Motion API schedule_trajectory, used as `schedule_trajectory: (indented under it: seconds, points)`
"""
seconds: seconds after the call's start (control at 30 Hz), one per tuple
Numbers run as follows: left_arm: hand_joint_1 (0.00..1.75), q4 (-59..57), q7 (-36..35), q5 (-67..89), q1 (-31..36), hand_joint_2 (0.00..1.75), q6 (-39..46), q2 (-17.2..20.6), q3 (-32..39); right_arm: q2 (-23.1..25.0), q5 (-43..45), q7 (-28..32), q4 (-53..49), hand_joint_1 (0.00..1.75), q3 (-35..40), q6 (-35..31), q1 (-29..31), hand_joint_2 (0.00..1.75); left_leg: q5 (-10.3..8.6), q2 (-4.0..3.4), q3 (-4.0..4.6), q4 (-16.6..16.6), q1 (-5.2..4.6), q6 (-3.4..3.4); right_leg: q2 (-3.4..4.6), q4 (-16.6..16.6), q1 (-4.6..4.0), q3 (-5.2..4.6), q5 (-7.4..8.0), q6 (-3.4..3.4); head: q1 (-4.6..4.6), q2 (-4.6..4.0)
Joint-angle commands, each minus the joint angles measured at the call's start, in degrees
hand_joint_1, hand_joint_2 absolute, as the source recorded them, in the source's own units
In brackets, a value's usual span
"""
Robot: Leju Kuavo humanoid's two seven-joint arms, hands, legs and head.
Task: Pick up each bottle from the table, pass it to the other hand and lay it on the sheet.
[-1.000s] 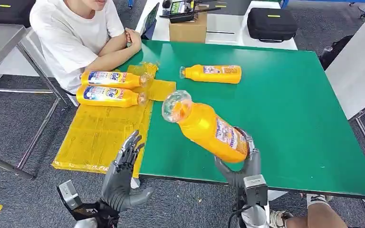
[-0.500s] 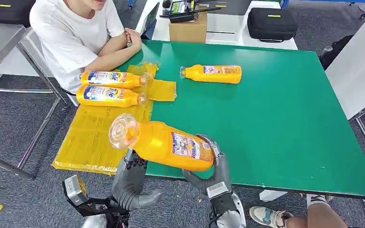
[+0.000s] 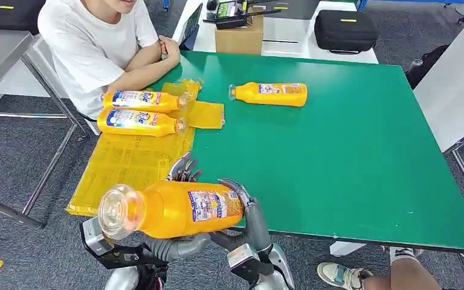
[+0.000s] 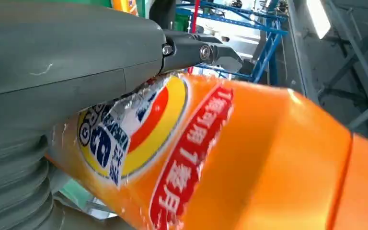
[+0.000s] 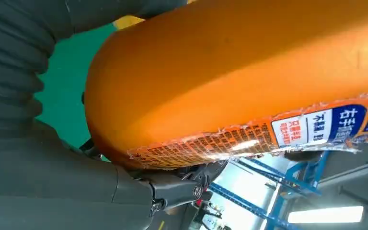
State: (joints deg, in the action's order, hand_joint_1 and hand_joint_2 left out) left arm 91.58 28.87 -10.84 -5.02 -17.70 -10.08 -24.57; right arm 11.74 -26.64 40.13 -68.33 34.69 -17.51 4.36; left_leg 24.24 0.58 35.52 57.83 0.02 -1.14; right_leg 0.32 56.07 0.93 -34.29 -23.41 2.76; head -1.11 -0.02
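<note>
Off the near edge of the counter (image 3: 350, 151), orange bottle (image 3: 175, 208) held sideways, right hand (image 3: 251, 220) fingers clamped on its base end, left hand (image 3: 175, 238) fingers cupped under its middle, could drop to the floor if let go too soon.

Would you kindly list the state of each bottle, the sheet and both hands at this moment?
Held bottle: in the air, lying sideways, gripped by the right hand.
Two bottles: lying on the sheet.
Far bottle: lying on the green table.
Yellow sheet: spread flat.
Left hand: open at the bottle.
Right hand: grips its base.
</note>
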Motion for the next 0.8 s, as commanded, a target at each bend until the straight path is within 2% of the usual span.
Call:
schedule_trajectory:
  seconds: [0.03, 0.07, 0.37, 0.4, 0.43, 0.47, 0.53, 0.57, 0.67, 0.8]
  points:
    - [0.72, -3.8, -0.4, -0.4, 3.0, 1.75, -0.6, 0.6, -1.2, -0.4, -0.4, -0.1, 7.1, 1.75, 4.2, 0.6, 2.7, 1.75, 0.03, 0.01, -0.19, -0.1, 0.03, 0.05, -0.06, -0.1, -0.04, 0.20, -0.04, -0.08, 0.02, 0.00]
    - [1.75, -3.3, -0.1, -0.4, 3.0, 1.75, -0.7, 0.8, -1.1, -0.3, -0.3, -0.1, 8.0, 1.75, 4.3, 0.9, 2.7, 1.75, 0.07, -0.02, -0.28, -0.1, 0.05, 0.07, -0.04, -0.1, -0.06, 0.29, -0.08, -0.11, 0.00, 0.02]
    - [1.75, -2.5, 0.3, 0.0, 2.7, 1.75, -0.9, 0.9, -0.8, -0.4, -0.3, -0.1, 8.3, 1.75, 3.9, 1.6, 2.7, 1.75, 0.11, -0.01, -0.33, 0.0, 0.07, 0.07, -0.07, -0.1, -0.09, 0.35, -0.11, -0.12, 0.00, 0.02]
    - [1.75, -2.3, 0.5, 0.4, 2.4, 1.75, -0.9, 0.8, -0.5, -0.3, 0.2, -0.6, 8.0, 1.34, 3.2, 2.2, 2.4, 1.75, 0.07, 0.00, -0.25, -0.1, 0.06, 0.06, -0.07, -0.1, -0.07, 0.27, -0.07, -0.10, 0.02, 0.00]
    - [1.75, -2.1, 0.6, 0.6, 2.2, 1.75, -1.0, 0.9, -0.2, -0.3, 0.6, -1.1, 7.7, 0.07, 2.8, 2.9, 2.2, 1.75, 0.09, 0.00, -0.30, -0.1, 0.05, 0.07, -0.08, -0.1, -0.06, 0.31, -0.10, -0.11, 0.02, 0.02]
    - [1.75, -1.8, 0.7, 0.6, 1.9, 1.75, -1.2, 0.9, 0.1, -0.3, 1.2, -1.7, 7.0, 0.00, 2.3, 3.6, 1.8, 1.75, 0.07, 0.01, -0.23, -0.1, 0.05, 0.06, -0.07, -0.1, -0.06, 0.25, -0.07, -0.10, 0.02, 0.02]
    - [1.75, -1.7, 0.8, 0.1, 1.4, 1.75, -2.0, 0.9, 0.6, -0.2, 1.4, -2.3, 6.2, 0.00, 1.9, 4.5, 1.5, 1.75, 0.06, 0.01, -0.22, -0.1, 0.03, 0.06, -0.07, -0.1, -0.05, 0.23, -0.07, -0.09, 0.02, 0.02]
    - [1.75, -1.7, 0.7, -0.5, 1.4, 1.75, -2.7, 0.8, 0.8, -0.2, 1.4, -2.3, 5.6, 0.00, 1.4, 4.8, 1.2, 0.00, 0.11, 0.00, -0.34, -0.1, 0.05, 0.08, -0.07, -0.1, -0.07, 0.35, -0.12, -0.13, 0.02, 0.02]
    - [1.75, -1.9, 0.4, -0.5, 1.4, 1.75, -3.4, 1.1, 1.3, -0.3, 1.4, -2.4, 4.0, 0.00, -0.3, 4.2, 0.7, 0.00, 0.07, 0.00, -0.19, 0.0, 0.03, 0.06, -0.06, 0.0, -0.04, 0.20, -0.08, -0.10, 0.02, 0.02]
    - [1.75, -2.1, -0.7, 4.8, 2.3, 1.75, 2.8, 2.1, 4.4, -1.5, -2.3, -2.3, 1.5, 0.00, -2.3, -2.0, -1.1, 0.00, 0.05, 0.04, -0.19, -0.1, 0.02, 0.05, -0.09, 0.0, -0.04, 0.19, -0.07, -0.09, 0.02, 0.00]
